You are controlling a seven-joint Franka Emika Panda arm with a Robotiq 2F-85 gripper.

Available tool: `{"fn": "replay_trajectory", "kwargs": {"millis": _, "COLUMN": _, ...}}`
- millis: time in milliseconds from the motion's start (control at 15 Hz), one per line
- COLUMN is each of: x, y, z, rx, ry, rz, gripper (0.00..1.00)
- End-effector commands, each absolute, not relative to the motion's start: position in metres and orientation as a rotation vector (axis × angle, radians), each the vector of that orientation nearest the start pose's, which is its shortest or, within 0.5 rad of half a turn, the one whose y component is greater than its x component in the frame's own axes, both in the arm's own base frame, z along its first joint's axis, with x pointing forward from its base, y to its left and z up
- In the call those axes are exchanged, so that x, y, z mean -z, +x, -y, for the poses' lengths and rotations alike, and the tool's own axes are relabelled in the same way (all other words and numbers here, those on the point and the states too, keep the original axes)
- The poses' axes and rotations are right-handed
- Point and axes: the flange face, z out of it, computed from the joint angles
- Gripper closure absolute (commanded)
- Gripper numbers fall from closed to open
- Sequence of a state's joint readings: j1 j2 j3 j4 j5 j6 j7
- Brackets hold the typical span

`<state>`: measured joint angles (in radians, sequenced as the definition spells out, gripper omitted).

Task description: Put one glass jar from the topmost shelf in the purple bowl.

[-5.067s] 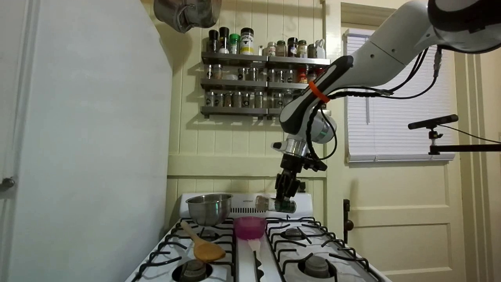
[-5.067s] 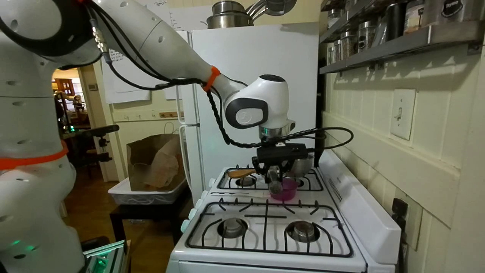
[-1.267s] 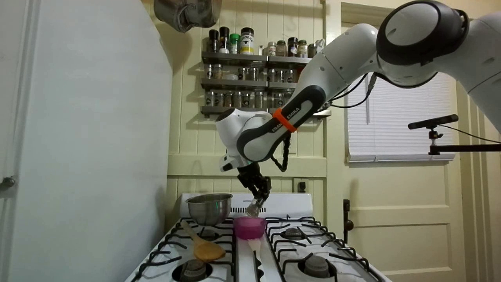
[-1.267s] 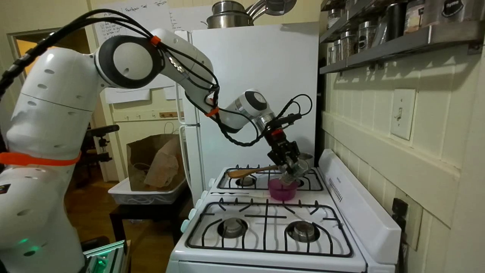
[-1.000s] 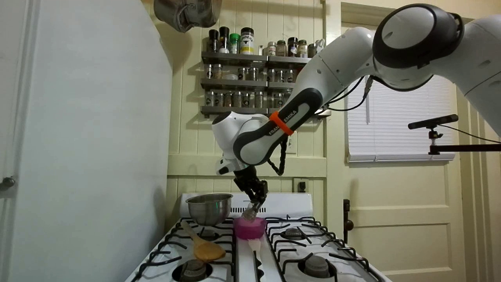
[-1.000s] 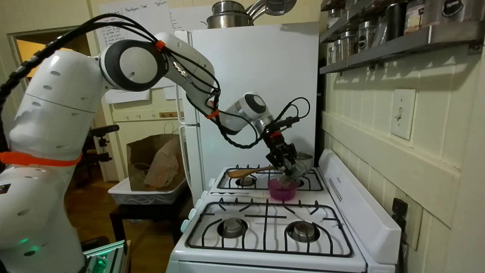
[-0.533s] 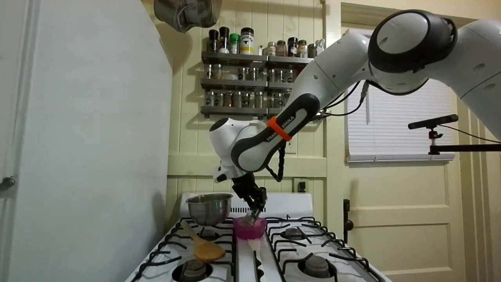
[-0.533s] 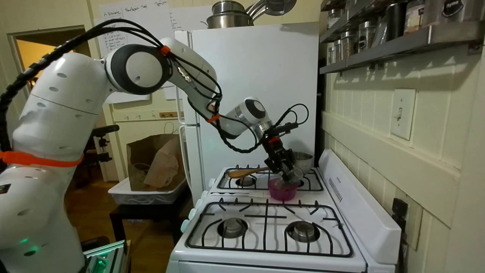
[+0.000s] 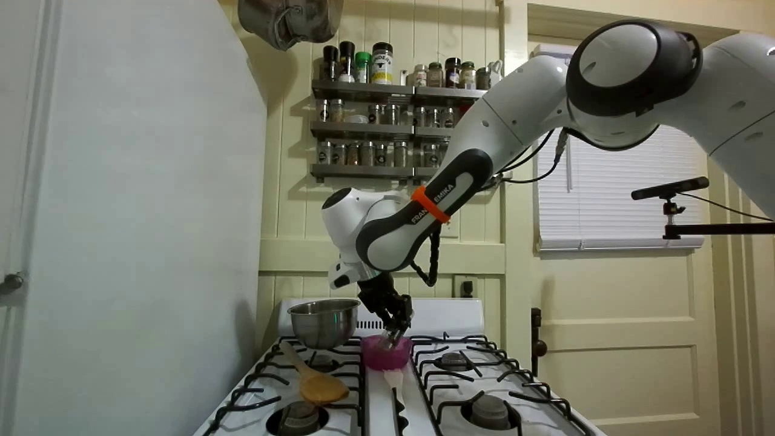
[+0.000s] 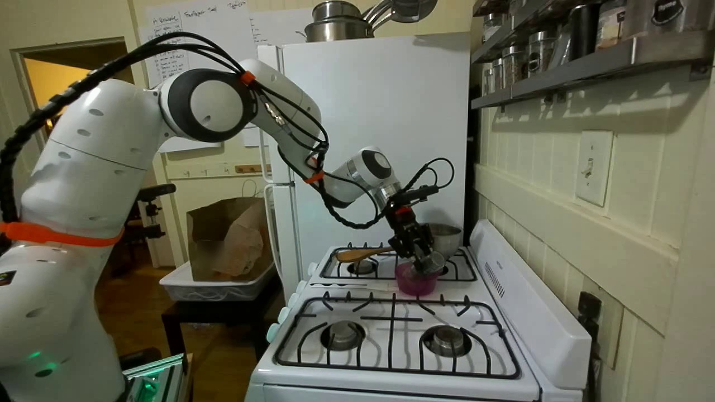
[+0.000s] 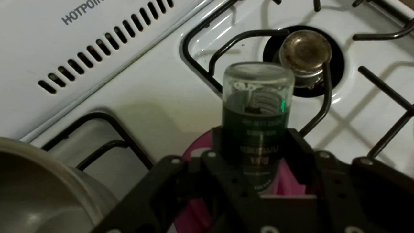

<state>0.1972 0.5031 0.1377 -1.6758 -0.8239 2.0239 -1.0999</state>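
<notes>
My gripper (image 9: 396,325) is shut on a glass jar (image 11: 258,94) with a dark green label; its pads hug the jar from both sides in the wrist view. Tilted, the jar (image 10: 432,262) dips one end inside the rim of the purple bowl (image 10: 416,286), while its clear round end stands above the rim. The purple bowl (image 9: 386,360) sits on the white strip between the burners; whether the jar touches its floor is hidden. High on the wall, the topmost shelf (image 9: 363,91) carries several jars and bottles.
Left of the bowl stands a silver pot (image 9: 324,326), close to the gripper in the wrist view too. A wooden spoon (image 9: 322,387) and a white-tipped utensil (image 9: 393,380) lie in front. The stove's back panel (image 9: 451,316) rises behind; black grates (image 9: 436,387) flank the bowl.
Five seconds ago the held jar lay level, right of the bowl in an exterior view. It has since moved over the bowl, tilted, and sunk within the rim during the last second.
</notes>
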Motion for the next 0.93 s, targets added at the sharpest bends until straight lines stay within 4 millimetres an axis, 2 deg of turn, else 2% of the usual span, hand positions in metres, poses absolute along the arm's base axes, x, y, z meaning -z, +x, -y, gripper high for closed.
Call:
{"fn": "replay_trajectory", "kwargs": {"millis": 0, "x": -0.306, "y": 0.645, "z": -0.174, "rx": 0.518, "ry": 1.566, "rz": -2.053, "gripper": 0.75}}
{"fn": "replay_trajectory", "kwargs": {"millis": 67, "x": -0.306, "y": 0.645, "z": -0.174, "rx": 0.519, "ry": 1.572, "rz": -2.055, "gripper": 0.75}}
{"fn": "replay_trajectory", "kwargs": {"millis": 133, "x": -0.305, "y": 0.645, "z": -0.175, "rx": 0.516, "ry": 1.578, "rz": -2.062, "gripper": 0.41}}
{"fn": "replay_trajectory", "kwargs": {"millis": 200, "x": -0.305, "y": 0.645, "z": -0.175, "rx": 0.516, "ry": 1.582, "rz": -2.062, "gripper": 0.49}}
{"fn": "replay_trajectory", "kwargs": {"millis": 267, "x": -0.303, "y": 0.644, "z": -0.175, "rx": 0.514, "ry": 1.588, "rz": -2.066, "gripper": 0.38}}
{"fn": "replay_trajectory", "kwargs": {"millis": 400, "x": -0.300, "y": 0.644, "z": -0.176, "rx": 0.511, "ry": 1.597, "rz": -2.072, "gripper": 0.32}}
{"fn": "replay_trajectory", "kwargs": {"millis": 533, "x": -0.299, "y": 0.644, "z": -0.178, "rx": 0.511, "ry": 1.598, "rz": -2.076, "gripper": 0.40}}
{"fn": "replay_trajectory", "kwargs": {"millis": 667, "x": -0.305, "y": 0.644, "z": -0.179, "rx": 0.503, "ry": 1.595, "rz": -2.078, "gripper": 0.43}}
{"fn": "replay_trajectory", "kwargs": {"millis": 800, "x": -0.323, "y": 0.644, "z": -0.181, "rx": 0.489, "ry": 1.585, "rz": -2.067, "gripper": 0.16}}
{"fn": "replay_trajectory", "kwargs": {"millis": 867, "x": -0.335, "y": 0.643, "z": -0.182, "rx": 0.472, "ry": 1.590, "rz": -2.068, "gripper": 0.15}}
